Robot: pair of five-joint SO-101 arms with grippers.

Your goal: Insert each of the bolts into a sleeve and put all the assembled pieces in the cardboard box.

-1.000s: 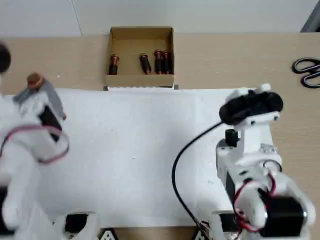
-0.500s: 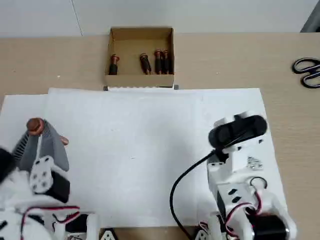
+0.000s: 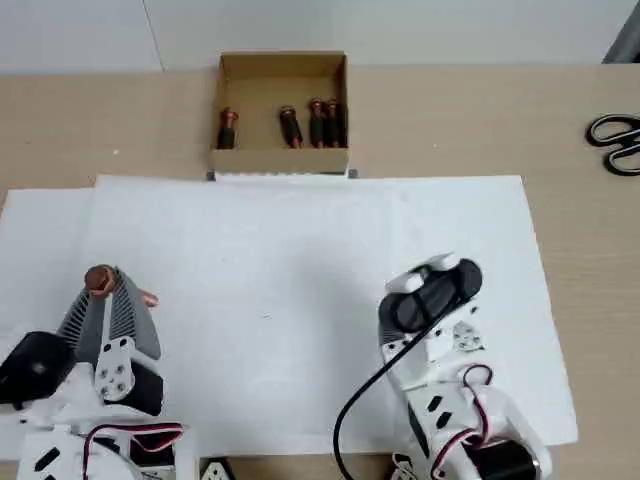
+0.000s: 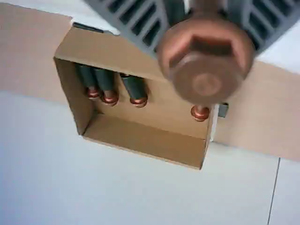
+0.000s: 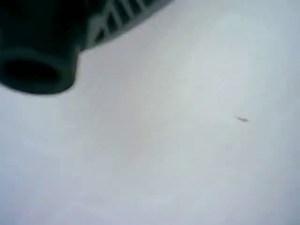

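Observation:
My left gripper [image 3: 108, 295] sits near the table's front left corner, shut on a copper bolt [image 3: 99, 279] whose round head points up. In the left wrist view the bolt head [image 4: 206, 65] sits between the grey ribbed fingers [image 4: 133, 14], with the cardboard box [image 4: 140, 140] far behind it. My right gripper [image 5: 70, 33] is shut on a dark sleeve [image 5: 37, 70], its open bore facing the camera, above the white sheet. In the high view the right arm [image 3: 430, 300] is at the front right. The cardboard box [image 3: 283, 160] at the back holds several assembled pieces [image 3: 290, 126].
A white paper sheet [image 3: 300, 260] covers the middle of the wooden table. Black scissors [image 3: 615, 143] lie at the far right edge. A black cable [image 3: 365, 400] loops from the right arm toward the front edge.
Both arms have drawn back toward the table's front edge. The left one carried the bolt from the far left; the right one shifted slightly left.

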